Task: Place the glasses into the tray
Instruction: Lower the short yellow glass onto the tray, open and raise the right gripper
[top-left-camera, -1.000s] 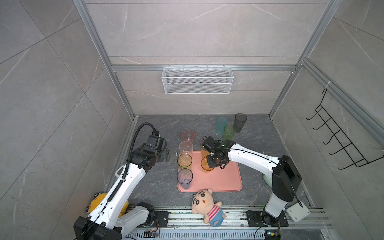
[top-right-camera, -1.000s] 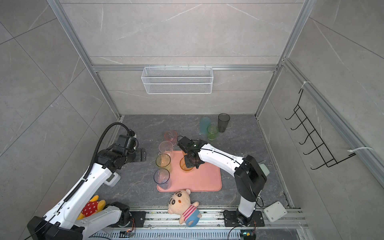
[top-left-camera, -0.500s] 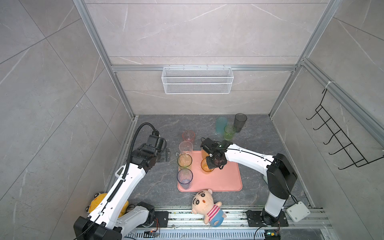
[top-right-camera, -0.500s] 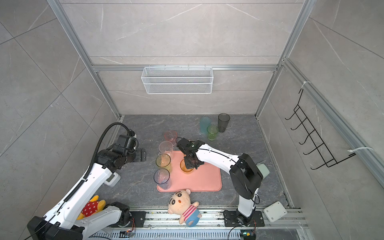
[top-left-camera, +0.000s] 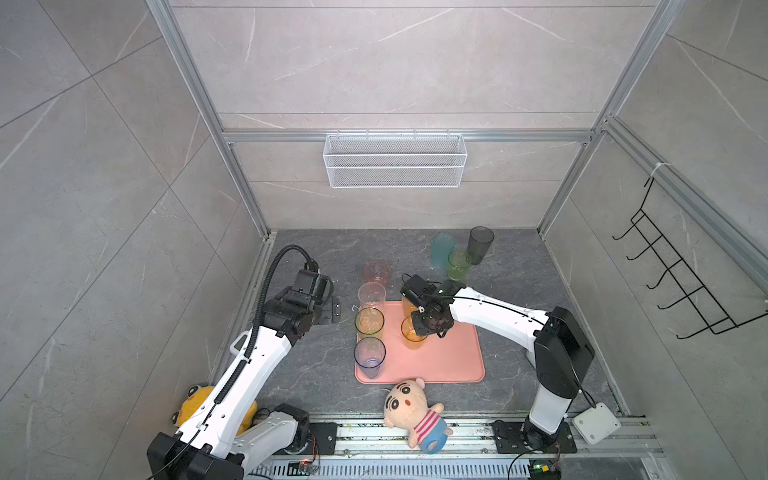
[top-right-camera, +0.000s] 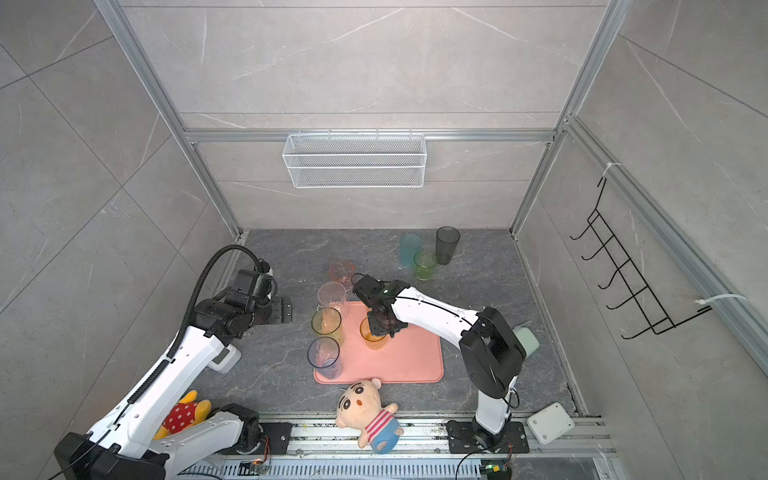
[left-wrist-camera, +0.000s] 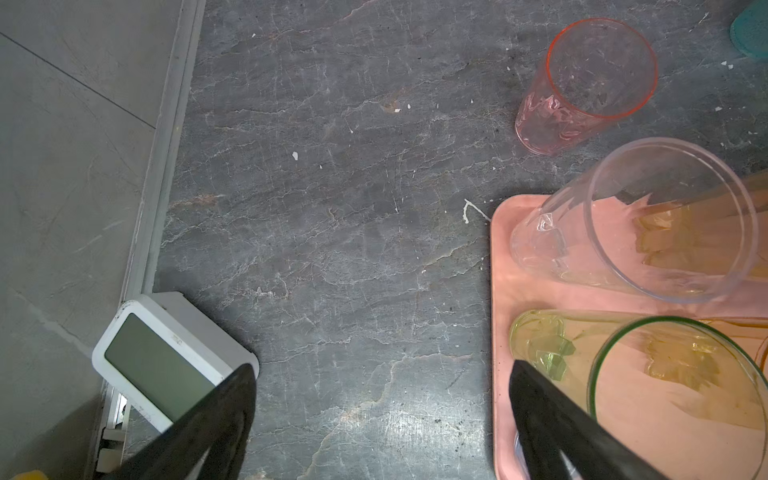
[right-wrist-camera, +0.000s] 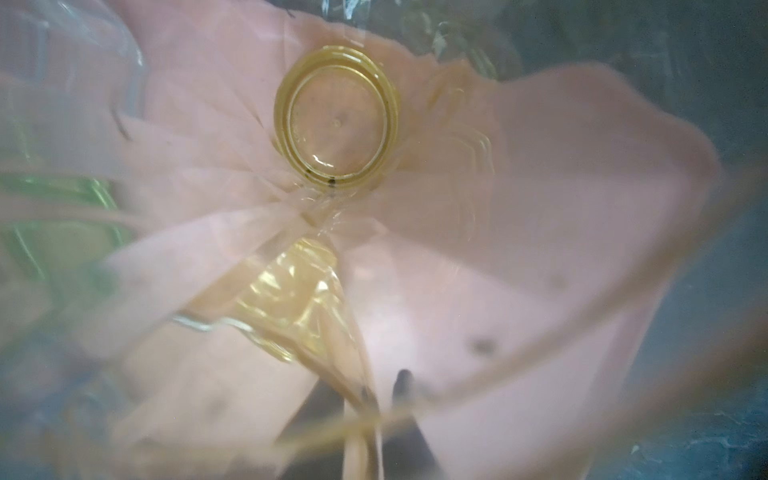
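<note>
The salmon-pink tray (top-left-camera: 449, 357) (top-right-camera: 411, 361) lies on the dark floor. An amber glass (top-left-camera: 413, 334) (top-right-camera: 372, 332) stands upright on it. My right gripper (top-left-camera: 419, 328) (right-wrist-camera: 380, 390) straddles its rim wall, jaws a little apart. Along the tray's left side stand a clear glass (top-left-camera: 371, 295), a yellow-green one (top-left-camera: 369, 322) and a bluish one (top-left-camera: 369, 353). A pink glass (top-left-camera: 377, 272) (left-wrist-camera: 582, 83) stands just behind the tray. Teal (top-left-camera: 442, 247), green (top-left-camera: 458, 264) and smoky grey (top-left-camera: 480, 243) glasses stand at the back. My left gripper (top-left-camera: 334, 311) (left-wrist-camera: 382, 365) hangs open and empty left of the tray.
A plush doll (top-left-camera: 411, 409) lies at the tray's front edge, a yellow plush (top-left-camera: 199, 405) under the left arm. A white clock (left-wrist-camera: 166, 365) sits by the left wall, a pale green box (top-right-camera: 525, 338) behind the right arm. A wire basket (top-left-camera: 395, 162) hangs on the back wall.
The right gripper's jaws have parted slightly around the amber glass's wall, and the glass stands on the tray. The left arm has not moved.
</note>
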